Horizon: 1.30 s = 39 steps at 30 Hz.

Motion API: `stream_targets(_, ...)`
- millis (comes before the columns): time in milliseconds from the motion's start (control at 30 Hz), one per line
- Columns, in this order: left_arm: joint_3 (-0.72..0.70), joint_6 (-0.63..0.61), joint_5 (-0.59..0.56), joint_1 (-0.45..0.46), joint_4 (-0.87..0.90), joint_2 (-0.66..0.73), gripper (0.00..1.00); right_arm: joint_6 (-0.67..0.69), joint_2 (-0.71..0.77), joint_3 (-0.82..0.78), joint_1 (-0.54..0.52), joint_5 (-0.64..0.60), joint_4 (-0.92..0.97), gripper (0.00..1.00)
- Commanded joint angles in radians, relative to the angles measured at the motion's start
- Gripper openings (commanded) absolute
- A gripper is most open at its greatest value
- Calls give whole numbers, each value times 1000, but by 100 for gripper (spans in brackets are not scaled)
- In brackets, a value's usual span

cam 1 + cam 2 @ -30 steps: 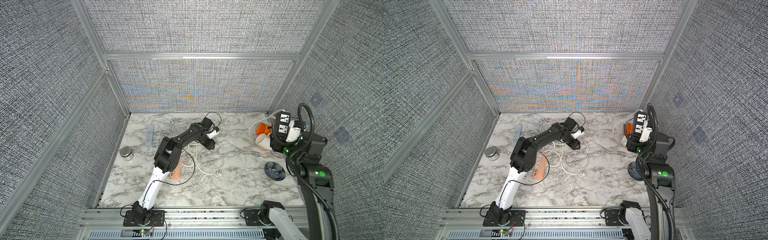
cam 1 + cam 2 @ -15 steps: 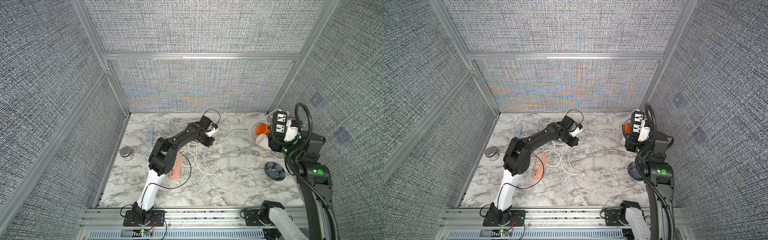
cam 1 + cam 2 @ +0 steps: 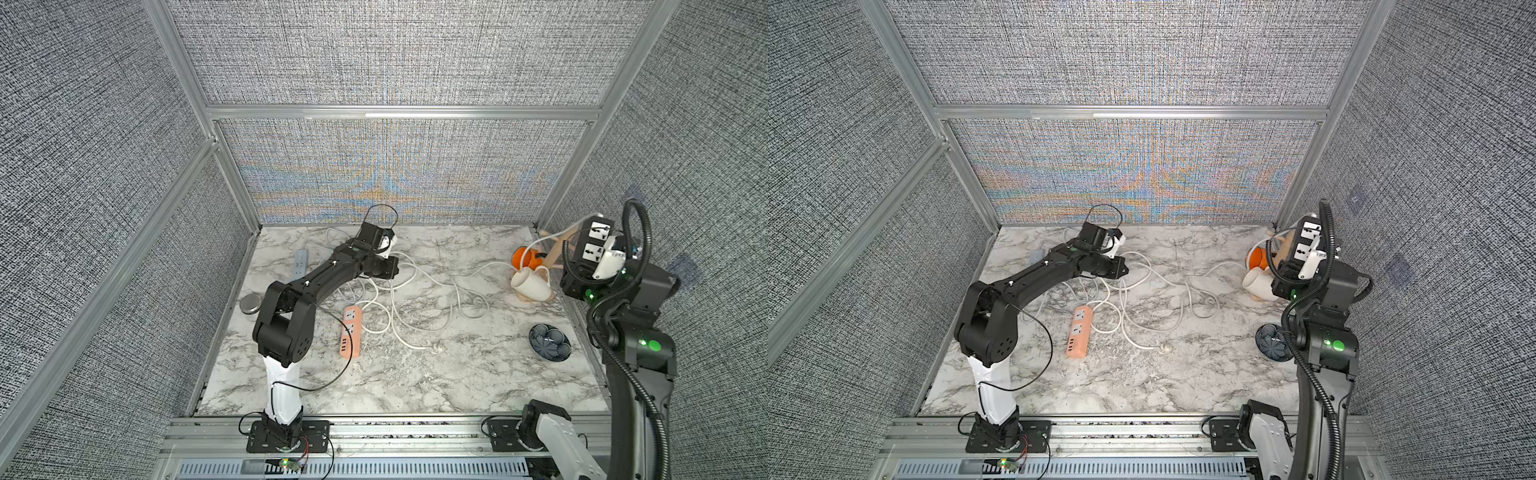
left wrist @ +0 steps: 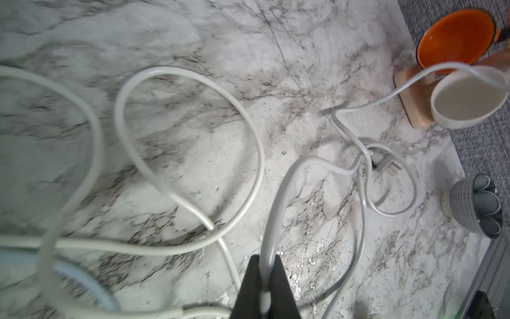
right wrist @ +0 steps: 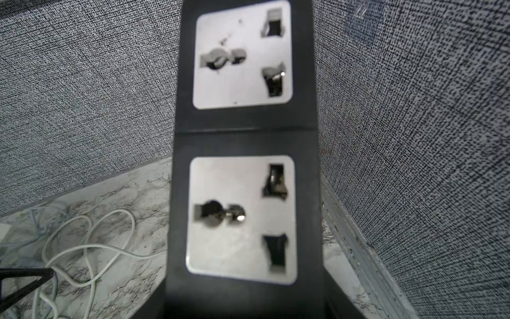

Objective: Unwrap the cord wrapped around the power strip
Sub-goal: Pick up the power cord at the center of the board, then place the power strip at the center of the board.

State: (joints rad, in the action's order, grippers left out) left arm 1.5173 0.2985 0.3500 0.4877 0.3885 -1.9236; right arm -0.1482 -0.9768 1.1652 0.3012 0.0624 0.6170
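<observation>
My right gripper point(image 3: 582, 272) is shut on the lower end of the black power strip point(image 3: 595, 240), which has white sockets. It holds the strip upright in the air by the right wall, and the strip point(image 5: 245, 132) fills the right wrist view. The strip's white cord point(image 3: 436, 291) drops past the mugs and lies in loose loops across the marble table. My left gripper point(image 3: 386, 266) is at the back middle of the table. In the left wrist view its jaws point(image 4: 265, 265) are shut on one strand of the cord point(image 4: 276, 204).
A salmon power strip point(image 3: 351, 332) lies mid-table, and a pale blue one point(image 3: 300, 262) is at the back left. A metal tin point(image 3: 250, 303) sits by the left wall. An orange mug point(image 3: 521, 257), a white mug point(image 3: 530, 284) and a dark bowl point(image 3: 549, 340) stand on the right.
The left gripper has closed on the cord after shifting a little toward the back. The right arm has carried the power strip slightly toward the right wall.
</observation>
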Motion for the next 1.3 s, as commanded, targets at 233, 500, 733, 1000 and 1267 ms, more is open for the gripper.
stream_targets(233, -130, 191, 1, -62, -209, 175, 0, 30, -24, -52, -14, 46, -56, 0)
stream_targets(500, -45, 264, 107, -37, -272, 263, 0, -36, -94, -207, -300, -83, -75, 0)
stream_targets(733, 41, 189, -15, -34, -261, 357, 0, -132, -148, -393, -342, -81, -172, 0)
stream_targets(1000, 231, 203, 70, -19, -235, 284, 0, -233, -294, -555, -447, -116, -327, 0)
stream_targets(1267, 280, 210, 153, 15, -244, 261, 0, -286, -427, -597, -452, -96, -448, 0)
